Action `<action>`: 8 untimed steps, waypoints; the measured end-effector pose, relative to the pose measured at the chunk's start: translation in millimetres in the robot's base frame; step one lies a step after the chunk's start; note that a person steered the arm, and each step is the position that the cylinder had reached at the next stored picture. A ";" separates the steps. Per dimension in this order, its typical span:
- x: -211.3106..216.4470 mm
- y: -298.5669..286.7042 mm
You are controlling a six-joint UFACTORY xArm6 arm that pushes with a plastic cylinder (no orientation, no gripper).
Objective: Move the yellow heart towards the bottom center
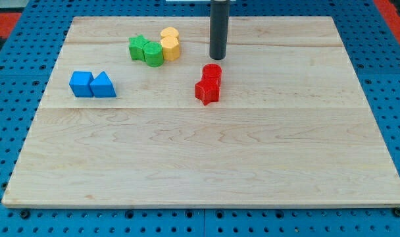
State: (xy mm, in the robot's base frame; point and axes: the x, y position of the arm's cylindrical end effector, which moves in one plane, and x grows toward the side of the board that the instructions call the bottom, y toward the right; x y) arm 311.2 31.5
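Observation:
Two yellow blocks stand touching near the view's top, left of centre: a rear one (169, 33) and a front one (170, 48). The rear one is the heart. My tip (217, 58) rests on the board to the right of the yellow pair, with a clear gap between. It is just above a red cylinder (212, 71), close to it but apart. A red star (206, 91) touches the cylinder's lower side.
A green star (138, 47) and a green cylinder (153, 54) sit against the yellow pair's left side. A blue cube (81, 83) and a blue triangle (102, 85) sit together at the left. The wooden board (206, 164) lies on a blue perforated base.

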 end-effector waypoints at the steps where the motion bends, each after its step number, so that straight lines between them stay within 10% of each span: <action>1: 0.0 0.0; 4: -102.4 -135.2; 8: -50.7 -104.4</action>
State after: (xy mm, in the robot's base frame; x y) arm 260.5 -72.9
